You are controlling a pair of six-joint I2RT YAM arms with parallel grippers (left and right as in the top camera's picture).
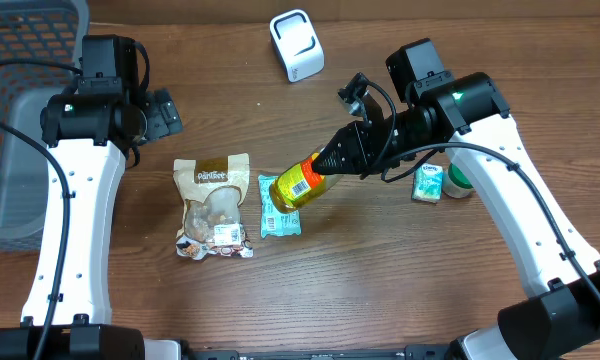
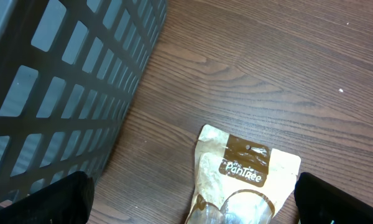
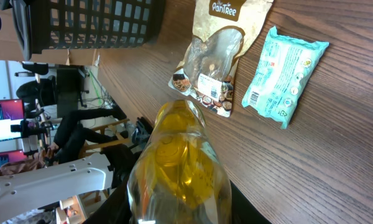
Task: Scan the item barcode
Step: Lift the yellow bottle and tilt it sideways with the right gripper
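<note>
A clear bottle (image 1: pixel 298 183) of yellow liquid with a red and yellow label hangs tilted over the middle of the table, held in my right gripper (image 1: pixel 340 158). In the right wrist view the bottle (image 3: pixel 180 168) fills the lower centre, and the right gripper (image 3: pixel 180 210) is shut on its sides. The white scanner (image 1: pixel 297 45) stands at the back of the table, apart from the bottle. My left gripper (image 1: pixel 165 113) is open at the left. In its wrist view the left gripper (image 2: pixel 199 204) hangs above a tan PanTree pouch (image 2: pixel 245 174), holding nothing.
The tan pouch (image 1: pixel 212 205) and a teal packet (image 1: pixel 279 207) lie flat below the bottle. A grey mesh basket (image 1: pixel 20 110) occupies the left edge. A small teal box (image 1: pixel 429 183) and a green-and-white item (image 1: pixel 458 180) sit under my right arm.
</note>
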